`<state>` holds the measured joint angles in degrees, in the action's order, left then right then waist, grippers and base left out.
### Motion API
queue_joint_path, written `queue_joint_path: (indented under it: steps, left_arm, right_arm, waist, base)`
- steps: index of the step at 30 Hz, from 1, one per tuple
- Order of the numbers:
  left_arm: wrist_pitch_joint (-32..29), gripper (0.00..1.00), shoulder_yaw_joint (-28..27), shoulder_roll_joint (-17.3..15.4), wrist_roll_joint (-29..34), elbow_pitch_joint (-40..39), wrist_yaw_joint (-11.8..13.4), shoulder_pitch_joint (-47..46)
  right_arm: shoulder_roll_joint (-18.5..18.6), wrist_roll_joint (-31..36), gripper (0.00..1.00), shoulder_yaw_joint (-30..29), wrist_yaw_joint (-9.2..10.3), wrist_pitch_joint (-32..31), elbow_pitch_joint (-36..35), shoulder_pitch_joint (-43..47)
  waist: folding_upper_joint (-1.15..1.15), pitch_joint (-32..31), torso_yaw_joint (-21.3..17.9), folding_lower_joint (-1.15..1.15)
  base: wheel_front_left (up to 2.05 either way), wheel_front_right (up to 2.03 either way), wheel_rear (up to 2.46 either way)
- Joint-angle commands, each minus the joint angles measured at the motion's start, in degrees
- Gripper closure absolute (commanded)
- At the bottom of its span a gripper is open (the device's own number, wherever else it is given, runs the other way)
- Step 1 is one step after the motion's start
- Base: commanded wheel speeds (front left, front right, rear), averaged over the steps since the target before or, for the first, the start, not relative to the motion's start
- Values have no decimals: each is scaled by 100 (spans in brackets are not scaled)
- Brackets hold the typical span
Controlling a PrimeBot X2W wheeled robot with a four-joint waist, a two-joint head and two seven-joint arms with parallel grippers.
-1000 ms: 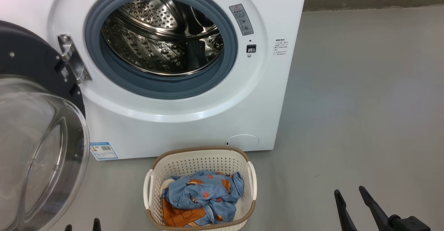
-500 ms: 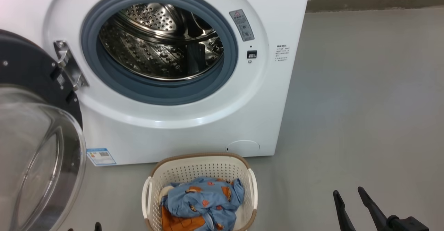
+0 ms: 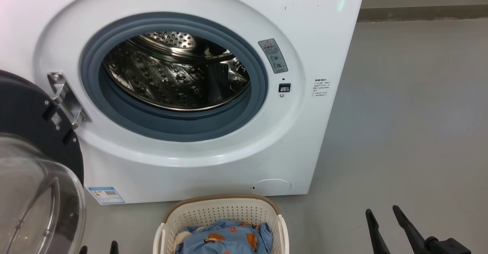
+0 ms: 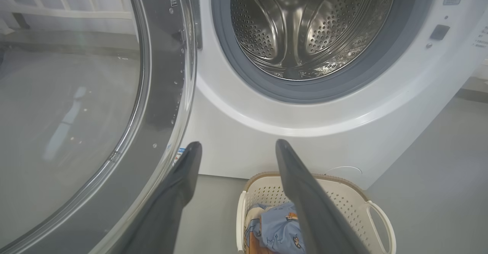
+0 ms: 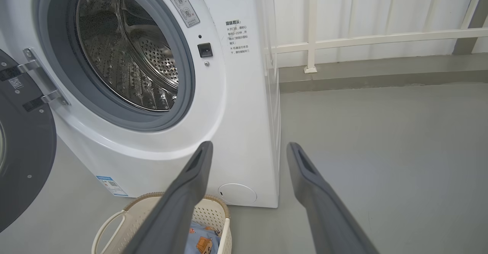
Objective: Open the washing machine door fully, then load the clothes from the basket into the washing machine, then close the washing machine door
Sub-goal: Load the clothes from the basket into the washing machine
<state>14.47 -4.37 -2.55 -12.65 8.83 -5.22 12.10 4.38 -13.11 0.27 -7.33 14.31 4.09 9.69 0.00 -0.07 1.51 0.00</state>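
Note:
The white washing machine (image 3: 213,170) stands ahead with its steel drum (image 3: 175,71) bare inside. The washing machine door (image 3: 26,132) is swung wide open to the left, its glass bowl (image 3: 34,200) bulging toward me. In front of the machine sits the cream basket (image 3: 219,212), holding the light blue printed clothes (image 3: 228,238). My right gripper (image 3: 383,210) is open at the lower right over bare floor. My left gripper (image 3: 97,248) shows just its tips at the bottom edge, left of the basket; in the left wrist view its fingers (image 4: 183,170) stand apart with nothing between them.
Grey floor (image 3: 411,113) stretches to the right of the machine. A white railing (image 5: 366,40) and a low kerb (image 5: 381,74) run behind it. The open door (image 4: 95,94) takes up the space at the left.
I have driven closer: machine, door and basket have all slid down the picture, the basket now cut off at the bottom. Both grippers keep their places and stay open.

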Motion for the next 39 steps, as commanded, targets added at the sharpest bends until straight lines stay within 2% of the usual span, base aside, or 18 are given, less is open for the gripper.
queue_joint_path:
  steps: [1, 28, 39]
  left_arm:
    - [52, 0, -163, -32, -14, -150, 48, -89]
    - [52, 0, 34, -32, 47, -274, 1, -27]
    - [52, 0, 183, -32, 143, -30, -96, -210]
  right_arm:
    - [43, 43, 0, 137, -16, 69, -120, -72]
    - [52, 26, 0, 214, -16, 69, -96, -111]
    - [-41, 49, 0, 260, -16, 69, -132, -298]
  waist:
    - [0, 1, 8, 0]
    - [0, 63, -54, 0]
    - [0, 509, -269, 0]
  base:
    - [35, -35, 0]
    - [1, -1, 0]
    - [0, 0, 0]
